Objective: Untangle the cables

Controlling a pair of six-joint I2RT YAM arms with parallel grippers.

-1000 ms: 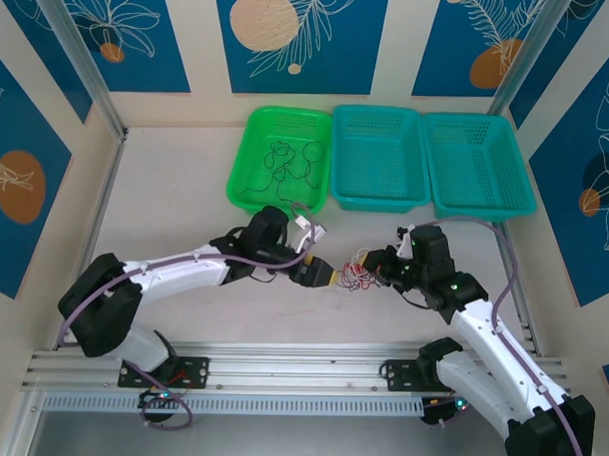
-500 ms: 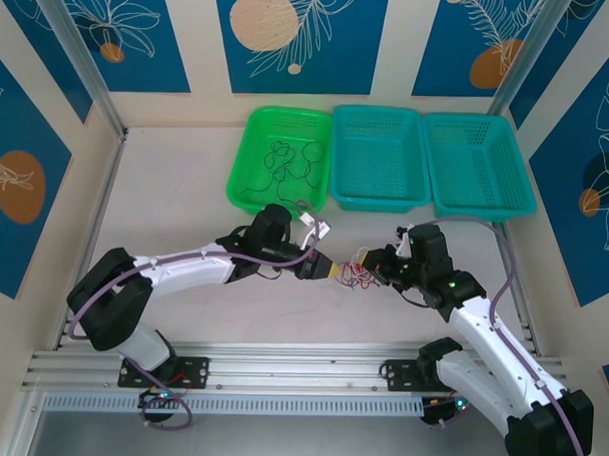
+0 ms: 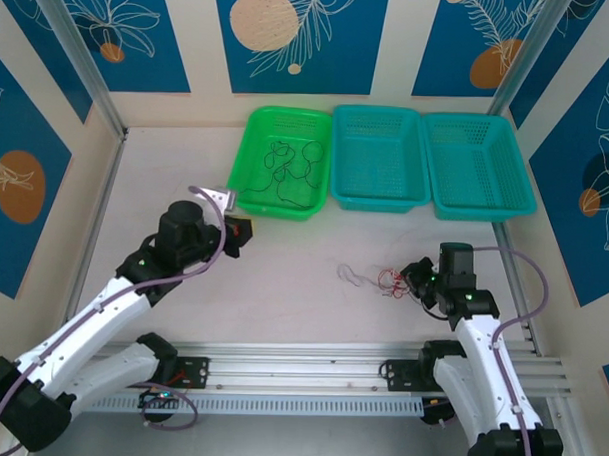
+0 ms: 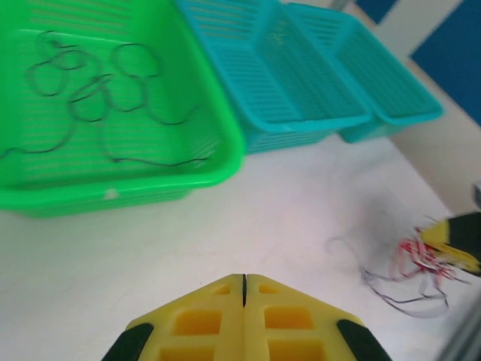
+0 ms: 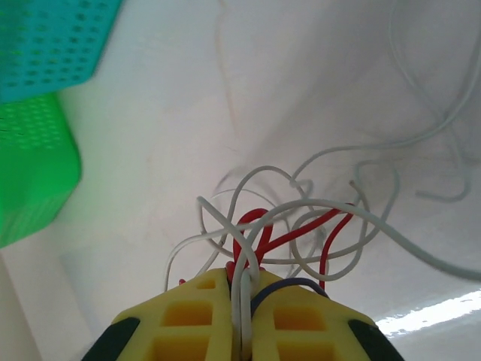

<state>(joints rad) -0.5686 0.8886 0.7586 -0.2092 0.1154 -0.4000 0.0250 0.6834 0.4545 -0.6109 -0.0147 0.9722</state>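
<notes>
A tangle of red and white cables (image 3: 383,282) lies on the table right of centre, with a thin white strand (image 3: 350,275) trailing left. My right gripper (image 3: 413,278) is shut on the tangle's right end; in the right wrist view white, red and one dark cable (image 5: 301,226) run between its closed fingers (image 5: 244,289). Black cables (image 3: 287,165) lie loosely coiled in the green basket (image 3: 249,146). My left gripper (image 3: 240,235) hovers just in front of that basket's near left corner, shut with nothing in it (image 4: 244,284). From the left wrist the tangle (image 4: 409,265) shows far right.
Two teal baskets (image 3: 378,200) (image 3: 480,208) stand in a row right of the green one at the back. Bare table lies between the grippers. The aluminium rail (image 3: 300,360) runs along the near edge, and wall panels close in the left, right and back.
The left arm has drawn back to the left, away from the tangle and toward the green basket. The right arm has pulled back right, dragging the tangle with it.
</notes>
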